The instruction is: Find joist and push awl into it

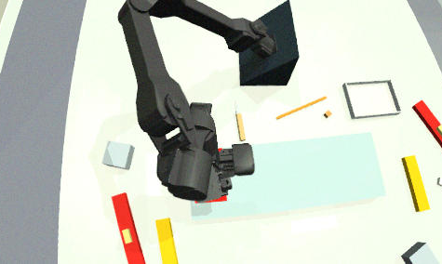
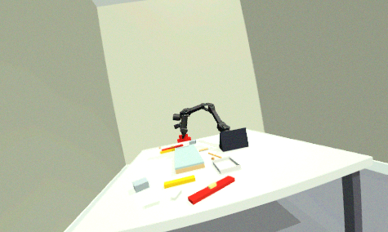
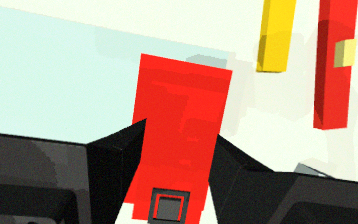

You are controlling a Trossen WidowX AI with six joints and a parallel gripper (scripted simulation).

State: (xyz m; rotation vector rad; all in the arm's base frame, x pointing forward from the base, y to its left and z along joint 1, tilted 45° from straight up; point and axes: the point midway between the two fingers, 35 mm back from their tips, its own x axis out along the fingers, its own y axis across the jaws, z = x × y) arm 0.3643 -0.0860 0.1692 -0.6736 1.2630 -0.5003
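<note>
The red stud finder (image 1: 216,199) (image 2: 184,139) (image 3: 182,105) is between the fingers of my gripper (image 3: 177,128), which is shut on it. It is held over the left end of the pale blue floor panel (image 1: 312,177) (image 2: 188,156) (image 3: 45,75) in the top view, and the exterior view shows it raised above the panel. The arm hides most of it in the top view. The awl (image 1: 240,126), with a tan handle and thin tip, lies behind the panel. The grey-rimmed tray (image 1: 349,101) stands behind the panel's right end. The joist is hidden.
A black wedge-shaped block (image 1: 270,60) (image 2: 234,140) stands by the arm's base. An orange stick (image 1: 301,108) and small orange cube (image 1: 328,113) lie between awl and tray. Red bars (image 1: 127,228) (image 1: 435,127), yellow bars (image 1: 167,242) (image 1: 415,183) and grey blocks (image 1: 118,154) (image 1: 423,256) flank the panel.
</note>
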